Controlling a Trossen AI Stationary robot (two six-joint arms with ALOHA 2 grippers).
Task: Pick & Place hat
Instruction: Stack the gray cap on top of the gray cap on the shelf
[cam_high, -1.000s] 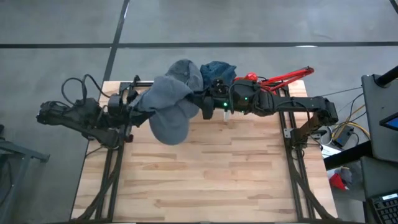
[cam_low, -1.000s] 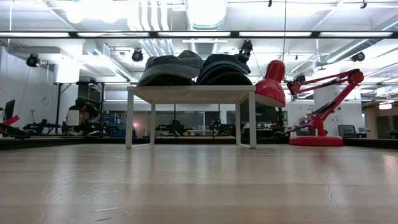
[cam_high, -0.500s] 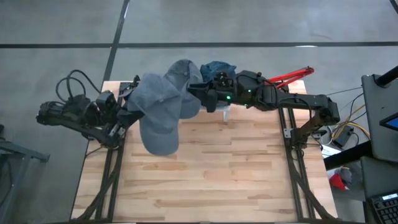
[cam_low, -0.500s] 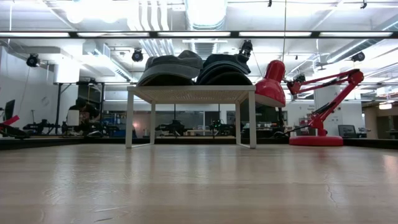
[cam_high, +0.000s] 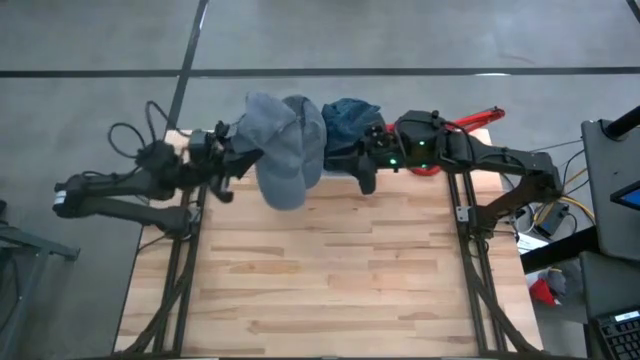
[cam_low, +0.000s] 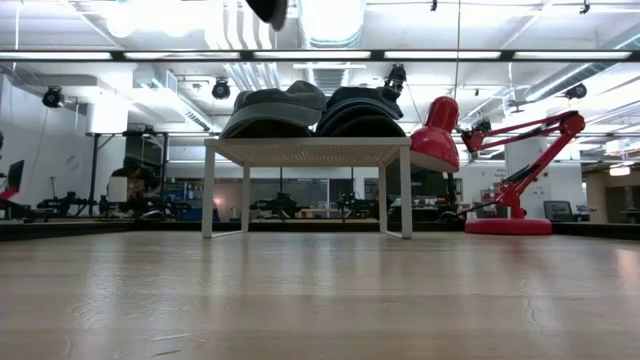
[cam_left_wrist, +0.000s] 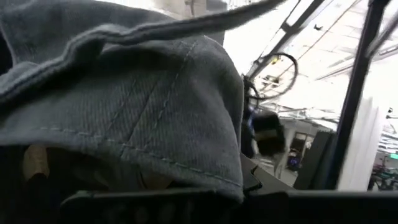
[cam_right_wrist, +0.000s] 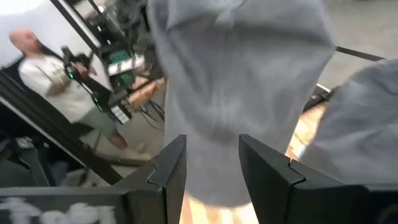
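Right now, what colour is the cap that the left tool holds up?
Grey-blue denim cap, seen best in the high view.

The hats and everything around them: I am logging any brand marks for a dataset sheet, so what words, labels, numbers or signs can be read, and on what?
No text can be read in any view.
Grey hat: no logo or label shows.
Blue hat: no print visible.
Red lamp: no marking shows.
Room behind the table in the low view: screens and equipment too small and blurred to read.
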